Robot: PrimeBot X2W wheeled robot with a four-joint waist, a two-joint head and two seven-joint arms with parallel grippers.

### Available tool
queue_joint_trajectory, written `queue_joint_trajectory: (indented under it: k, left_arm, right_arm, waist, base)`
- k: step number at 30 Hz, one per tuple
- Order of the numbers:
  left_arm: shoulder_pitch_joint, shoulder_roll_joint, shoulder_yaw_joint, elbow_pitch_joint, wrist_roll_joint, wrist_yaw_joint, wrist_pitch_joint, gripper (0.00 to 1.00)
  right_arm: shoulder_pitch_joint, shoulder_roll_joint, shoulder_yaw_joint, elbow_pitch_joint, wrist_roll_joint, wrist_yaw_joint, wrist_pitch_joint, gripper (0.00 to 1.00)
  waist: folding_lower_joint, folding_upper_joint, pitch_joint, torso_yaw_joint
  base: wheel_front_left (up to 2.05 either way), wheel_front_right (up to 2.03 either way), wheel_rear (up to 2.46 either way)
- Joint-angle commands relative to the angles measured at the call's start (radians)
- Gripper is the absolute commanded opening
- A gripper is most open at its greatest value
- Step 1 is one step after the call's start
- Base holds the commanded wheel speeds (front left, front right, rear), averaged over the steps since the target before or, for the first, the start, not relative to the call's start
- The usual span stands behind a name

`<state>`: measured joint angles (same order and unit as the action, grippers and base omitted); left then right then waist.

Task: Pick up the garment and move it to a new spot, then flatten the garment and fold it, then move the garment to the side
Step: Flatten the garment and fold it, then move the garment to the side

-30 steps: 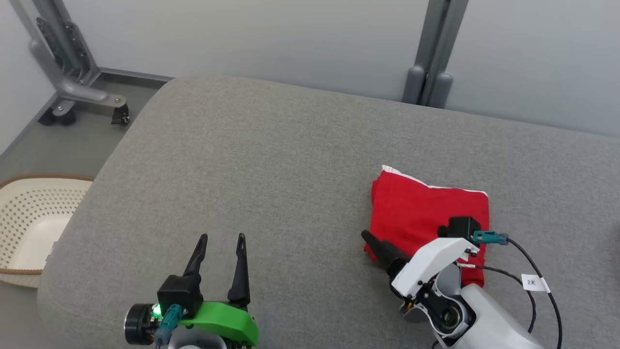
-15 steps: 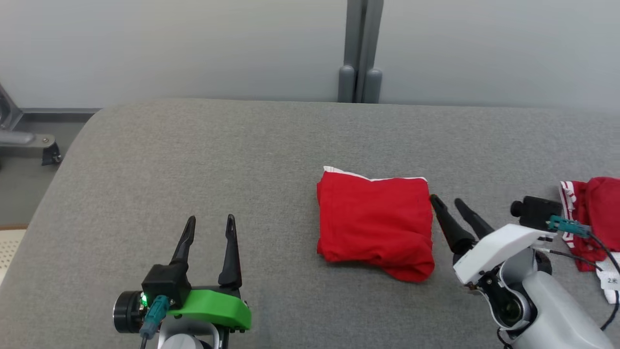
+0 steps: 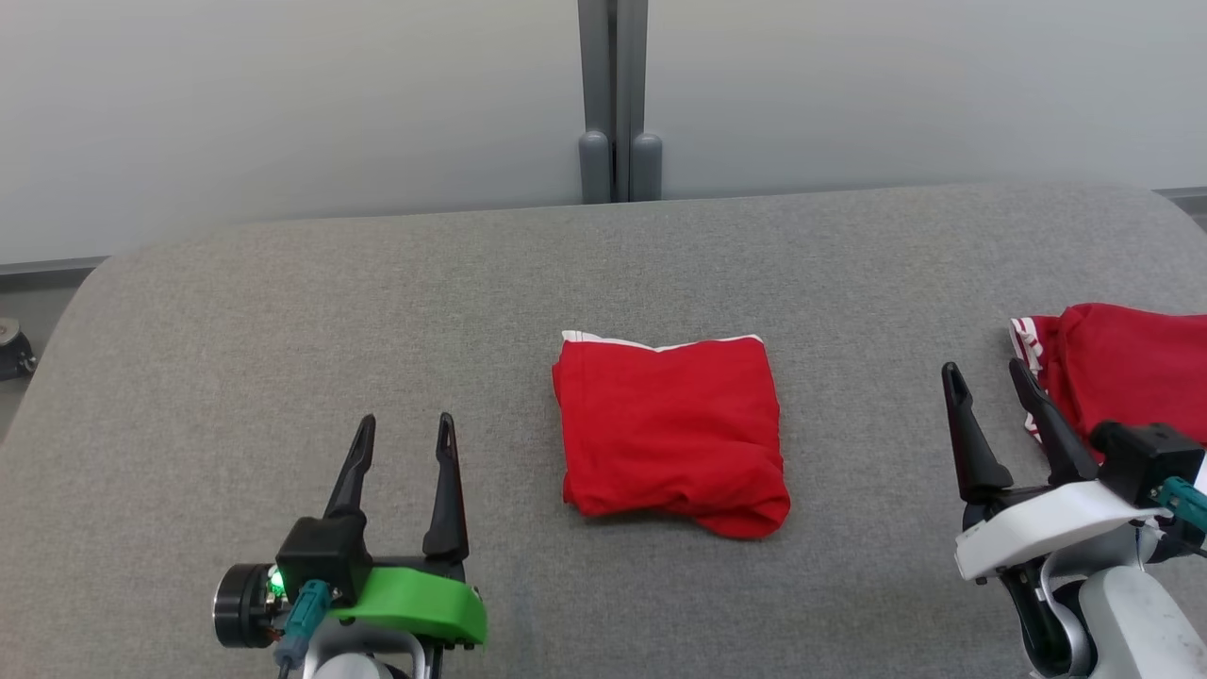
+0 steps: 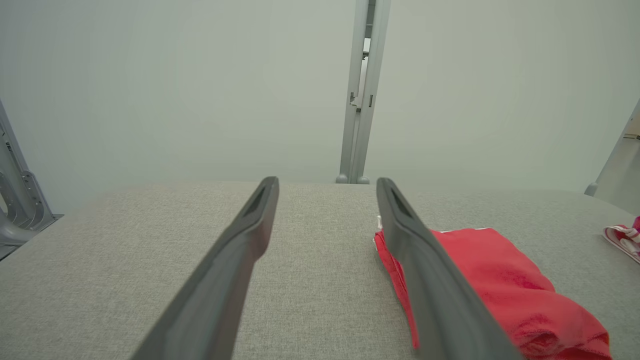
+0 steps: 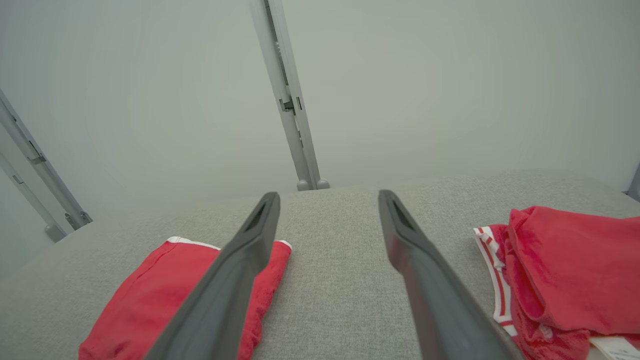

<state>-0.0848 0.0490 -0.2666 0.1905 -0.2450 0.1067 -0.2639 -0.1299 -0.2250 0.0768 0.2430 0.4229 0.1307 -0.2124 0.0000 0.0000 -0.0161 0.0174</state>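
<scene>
folded red garment lies mid tabletop; second red heap at far right. both sets of jaws released, empty. likely step: shift it aside. pinch all layers at one edge, lift low, keep the fold intact.

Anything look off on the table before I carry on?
Mostly tidy. The folded garment lies flat in the middle, though its near right corner bulges unevenly. A second red garment sits crumpled at the right edge, striped trim showing. The left gripper and right gripper are open and empty.
</scene>
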Motion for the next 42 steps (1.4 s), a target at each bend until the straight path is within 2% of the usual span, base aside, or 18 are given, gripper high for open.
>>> queue_joint_trajectory:
  k: [1,6,13,20,29,33,38,42]
  left_arm:
    - [0.024,0.003,0.0,-0.001,0.012,0.0,0.0,1.0]
    - [0.05,0.003,0.003,-0.009,0.014,0.004,0.0,1.0]
    - [0.044,0.003,-0.008,-0.012,0.018,0.003,0.0,1.0]
    - [-0.003,0.003,-0.043,-0.006,0.016,-0.004,0.0,1.0]
    - [-0.062,0.003,-0.094,-0.001,-0.001,0.006,0.0,1.0]
    - [-0.081,0.003,-0.11,-0.003,-0.012,0.015,0.0,1.0]
    - [-0.092,0.003,-0.119,0.001,-0.021,0.018,0.0,1.0]
    - [-0.093,0.003,-0.123,-0.002,-0.021,0.024,0.0,1.0]
  right_arm:
    - [0.022,0.008,-0.01,-0.02,-0.035,0.0,-0.012,1.0]
    - [0.059,0.045,-0.032,-0.05,-0.101,0.0,-0.02,1.0]
    - [0.066,0.069,-0.051,-0.053,-0.129,0.0,0.004,1.0]
    - [0.012,0.073,0.001,0.01,-0.151,0.0,0.119,1.0]
    - [-0.111,0.091,0.056,0.14,-0.066,0.0,0.242,1.0]
    - [-0.159,0.108,0.031,0.226,0.003,0.0,0.298,1.0]
    - [-0.199,0.12,0.022,0.303,0.051,0.0,0.326,1.0]
    - [-0.217,0.115,0.041,0.357,0.041,0.0,0.323,1.0]
  waist:
    - [0.0,0.0,-0.001,-0.005]
    - [0.0,0.0,-0.001,-0.005]
    - [0.0,0.0,0.01,0.01]
    - [0.0,0.0,0.08,0.046]
    - [0.0,0.0,0.184,0.139]
    - [0.0,0.0,0.208,0.184]
    - [0.0,0.0,0.218,0.223]
    - [0.0,0.0,0.222,0.239]
  base:
    - [0.0,0.0,0.0]
    - [0.0,0.0,0.0]
    - [0.0,0.0,0.0]
    - [0.0,0.0,0.0]
    - [0.0,0.0,0.0]
    - [0.0,0.0,0.0]
    - [0.0,0.0,0.0]
    - [0.0,0.0,0.0]
